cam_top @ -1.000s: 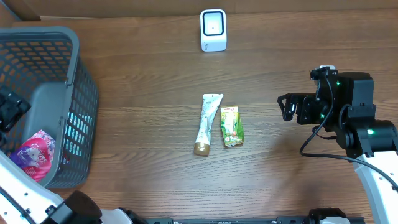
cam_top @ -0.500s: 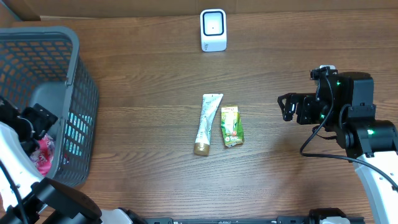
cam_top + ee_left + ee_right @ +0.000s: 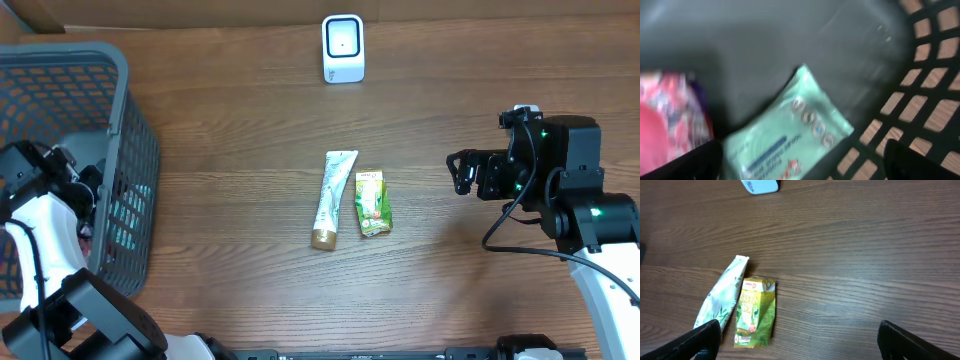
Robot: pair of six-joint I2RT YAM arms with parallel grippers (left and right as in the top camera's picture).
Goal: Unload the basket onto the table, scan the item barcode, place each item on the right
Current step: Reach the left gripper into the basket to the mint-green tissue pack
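Overhead, one scanner (image 3: 343, 47), one tube (image 3: 334, 198), one sachet (image 3: 372, 202), left hand (image 3: 802, 160) and right hand (image 3: 462, 172) spread

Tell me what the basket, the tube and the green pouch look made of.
Basket: likely rigid plastic, matte grey; moulded lattice walls.
Tube: probably soft plastic or laminate, white with print; flat crimped end, gold-coloured cap.
Green pouch: thin film, plastic or foil, seemingly slightly glossy; its surface looks creased.

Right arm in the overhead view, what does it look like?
The right arm is black and blocky near the wrist, with small green lights, black fingers and a looping black cable. Its lower link is white.
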